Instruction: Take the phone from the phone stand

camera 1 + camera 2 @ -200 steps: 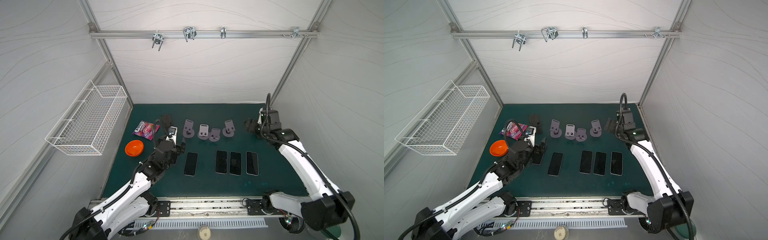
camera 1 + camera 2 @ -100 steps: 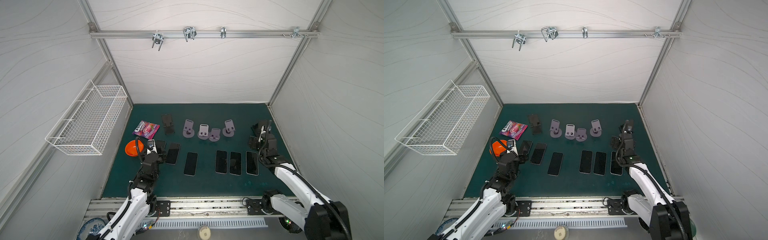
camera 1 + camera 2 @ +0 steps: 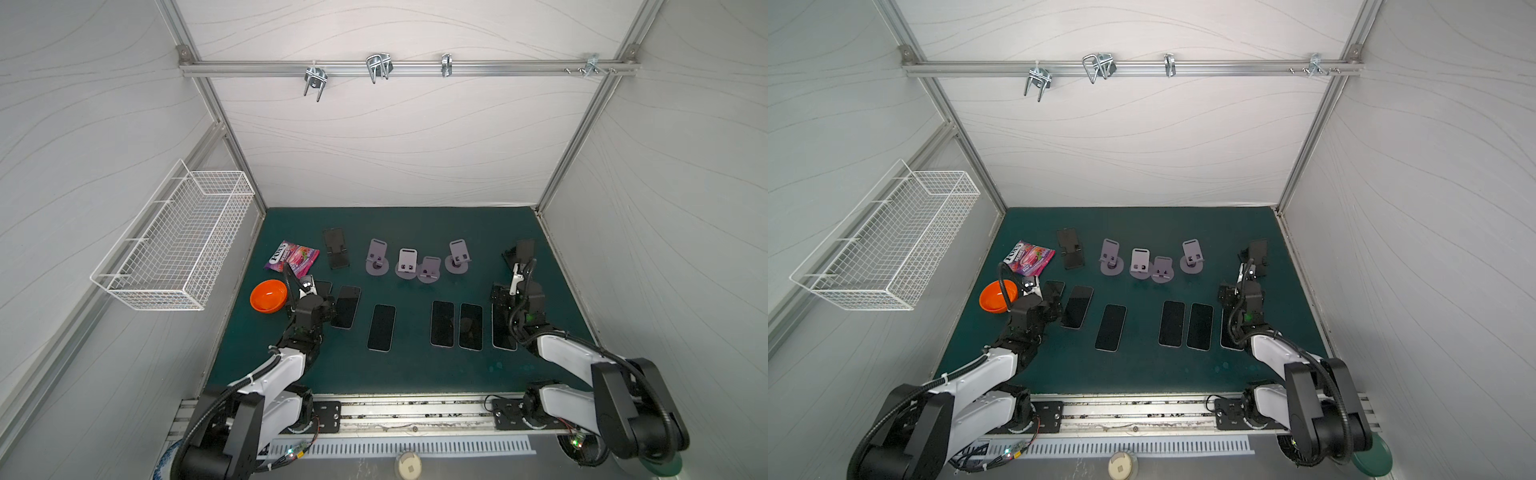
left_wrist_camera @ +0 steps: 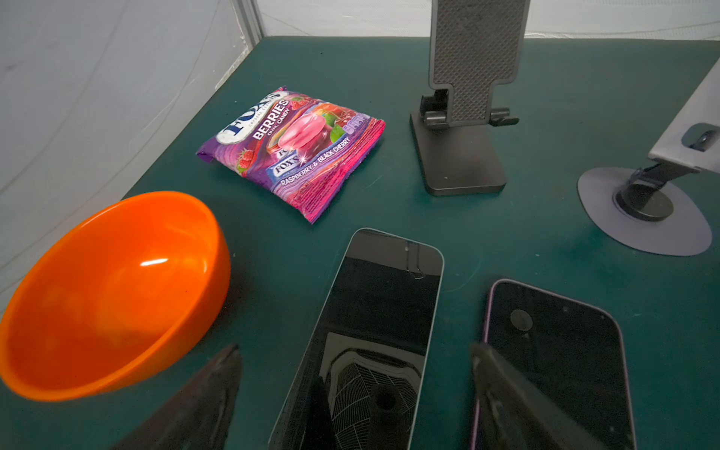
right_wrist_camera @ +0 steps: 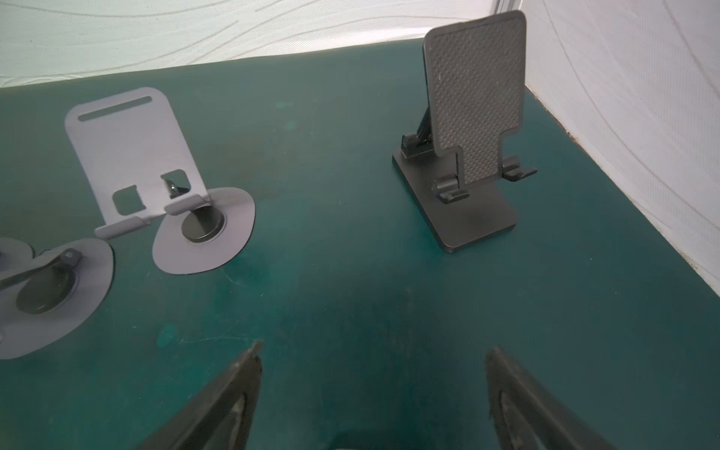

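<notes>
Phone (image 4: 383, 311) lies flat on the mat (image 4: 526, 249) — dark, glossy screen up.

**Both arms withdrawn from the stands**

The left tool (image 4: 354, 350) no longer sits at the far-left black stand (image 3: 336, 248). It is now pulled back toward the near edge of the bench (image 3: 415, 374), over the near part of the leftmost phone (image 3: 322, 286). The right tool (image 5: 374, 346) has left the far-right black stand (image 3: 524, 249), which is now uncovered. This tool now hangs just past the far end of the rightmost phone (image 3: 500, 328). Both arms still reach out over the mat.
</notes>
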Available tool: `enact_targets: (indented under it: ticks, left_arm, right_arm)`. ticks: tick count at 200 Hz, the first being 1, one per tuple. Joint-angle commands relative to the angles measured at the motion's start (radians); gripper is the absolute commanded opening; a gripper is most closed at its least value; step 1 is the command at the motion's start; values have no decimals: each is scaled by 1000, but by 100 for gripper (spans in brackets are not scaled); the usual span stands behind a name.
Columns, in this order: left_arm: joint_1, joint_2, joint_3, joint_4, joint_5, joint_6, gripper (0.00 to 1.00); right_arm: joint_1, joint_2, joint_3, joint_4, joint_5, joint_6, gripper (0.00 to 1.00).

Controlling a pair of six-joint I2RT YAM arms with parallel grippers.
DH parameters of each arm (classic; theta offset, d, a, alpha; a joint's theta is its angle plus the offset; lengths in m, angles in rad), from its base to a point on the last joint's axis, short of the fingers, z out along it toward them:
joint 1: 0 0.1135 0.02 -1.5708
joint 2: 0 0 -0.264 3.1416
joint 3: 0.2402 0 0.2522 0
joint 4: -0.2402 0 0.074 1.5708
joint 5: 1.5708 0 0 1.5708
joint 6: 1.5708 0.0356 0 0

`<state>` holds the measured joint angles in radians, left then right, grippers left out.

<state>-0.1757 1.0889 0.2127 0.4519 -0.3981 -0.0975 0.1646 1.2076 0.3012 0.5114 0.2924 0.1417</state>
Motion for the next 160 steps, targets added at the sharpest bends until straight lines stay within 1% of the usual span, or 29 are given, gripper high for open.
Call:
enact_targets:
  ticks: [1, 13, 34, 45, 60, 72, 85, 108, 113, 131, 160]
  left_arm:
    - [15, 43, 62, 136, 57, 21, 93]
    - [27, 70, 69, 161, 92, 27, 94]
    - [51, 110, 81, 199, 152, 31, 94]
    - [63, 130, 87, 219, 172, 30, 94]
    - [81, 156, 94, 245, 209, 28, 94]
    - [96, 173, 99, 264, 243, 27, 94]
    - [109, 187, 117, 244, 266, 24, 94]
    - [116, 214, 157, 199, 317, 39, 95]
    - [116, 222, 166, 192, 332, 46, 95]
    - [116, 241, 191, 162, 396, 72, 95]
    - [116, 259, 215, 135, 470, 100, 95]
  right_arm:
    - [-34, 54, 26, 134, -17, -7, 90]
    - [-48, 95, 39, 170, -38, -8, 91]
    - [-58, 148, 72, 198, -92, -74, 91]
    - [-72, 176, 67, 250, -136, -92, 91]
    - [-103, 213, 55, 312, -181, -76, 92]
    - [-134, 240, 55, 327, -223, -54, 94]
    - [-156, 267, 62, 337, -275, -46, 95]
    - [-157, 304, 73, 355, -368, -82, 96]
    - [-157, 314, 71, 365, -375, -86, 99]
    - [-157, 349, 60, 422, -377, -84, 99]
    - [-157, 348, 62, 410, -367, -78, 99]
